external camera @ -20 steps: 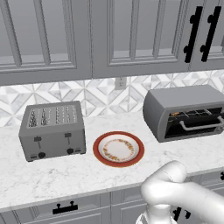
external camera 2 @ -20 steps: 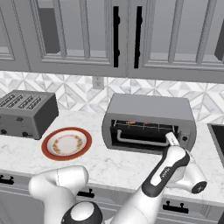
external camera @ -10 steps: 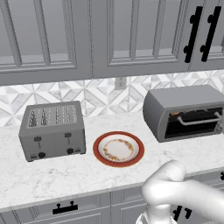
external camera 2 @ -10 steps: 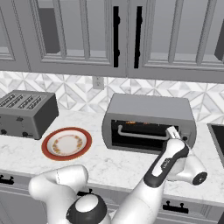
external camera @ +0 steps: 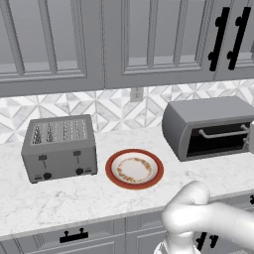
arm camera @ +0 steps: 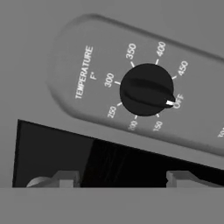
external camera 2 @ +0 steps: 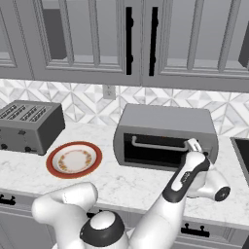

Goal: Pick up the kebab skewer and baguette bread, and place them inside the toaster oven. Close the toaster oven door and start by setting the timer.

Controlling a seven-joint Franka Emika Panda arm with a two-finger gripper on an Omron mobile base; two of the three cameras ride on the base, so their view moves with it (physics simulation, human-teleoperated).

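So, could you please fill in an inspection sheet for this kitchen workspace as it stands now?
Surface: white marble counter.
Job's things: toaster oven with its door shut, bar handle across the front; its temperature knob points at OFF. Kebab skewer and baguette: nothing seen.
Clutter: four-slot toaster; red-rimmed plate with nothing on it.
Grippers: gripper at the oven's right front; jaw state unclear.
Cables: nothing seen.
Surroundings: grey cabinets, patterned backsplash, wall outlet.
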